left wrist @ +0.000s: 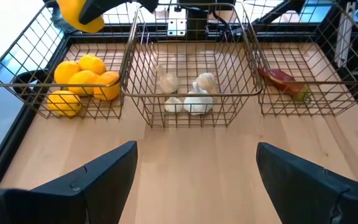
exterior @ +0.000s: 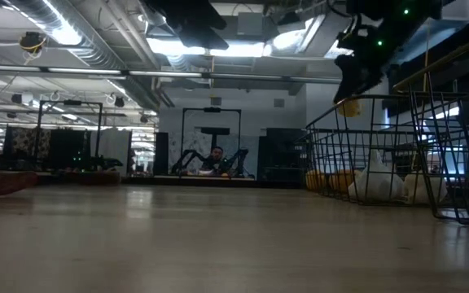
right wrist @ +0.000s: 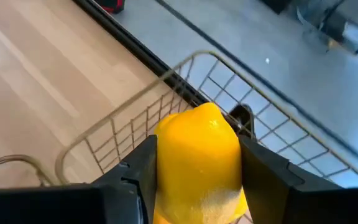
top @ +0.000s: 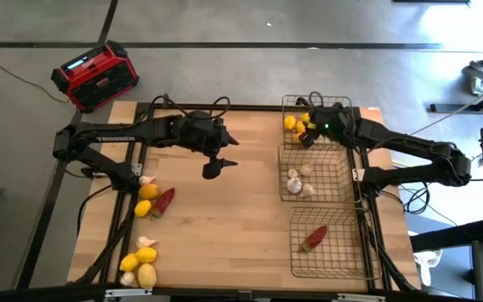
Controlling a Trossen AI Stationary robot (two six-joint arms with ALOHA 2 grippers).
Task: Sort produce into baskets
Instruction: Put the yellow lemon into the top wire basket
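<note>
Three wire baskets stand in a row along the table's right side. The far basket (top: 292,107) holds lemons (left wrist: 82,78), the middle basket (top: 335,168) holds garlic bulbs (left wrist: 188,93), and the near basket (top: 342,256) holds a chili pepper (top: 314,238). My right gripper (top: 307,134) hangs over the far basket, shut on a lemon (right wrist: 197,155). My left gripper (left wrist: 194,180) stands open above the table's middle, facing the baskets, with nothing between its fingers. My right gripper pinches the lemon by two opposite sides (right wrist: 163,162) between its two fingers (right wrist: 263,171). The fingers slant downward. The lemon is lifted clear above the far basket's rim (right wrist: 185,65), with its pointed end away from the wrist.
Loose produce lies along the table's left side: garlic (top: 147,179), lemons (top: 148,191) and a chili (top: 164,200) at mid-left, more lemons (top: 145,255) and garlic (top: 128,278) near the front left corner. A red-and-black radio (top: 95,75) sits on the floor beyond the table.
</note>
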